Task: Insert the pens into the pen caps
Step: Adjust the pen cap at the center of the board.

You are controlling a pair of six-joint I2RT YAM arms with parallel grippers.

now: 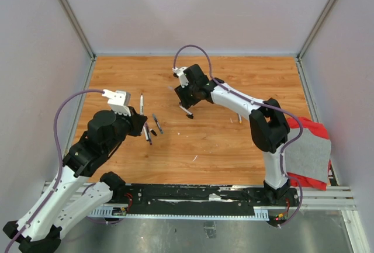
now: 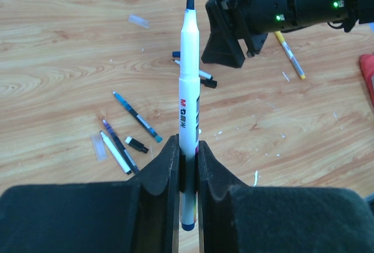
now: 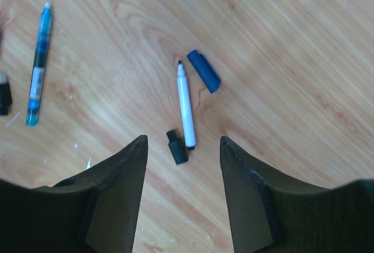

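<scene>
tabletop [image 1: 234,148]: matte orange-brown wood grain, flecked with small white scraps.
left gripper [image 2: 187,153]: black wedge-shaped fingers clamped tight on the held pen, over the tabletop's left side.
held pen [image 2: 189,78]: smooth round white barrel with red and black print and a bare dark cone tip. Its long axis runs out along the fingers, tip toward the far edge.
right gripper [image 3: 182,142]: jaws spread with nothing between them, above the tabletop's middle.
small pen [image 3: 186,110]: slim white stick lying flat below the right gripper. Its dark tip points toward the dark blue cap [image 3: 204,70], and its rear end lies just beside a stubby black cap [image 3: 177,146].
</scene>
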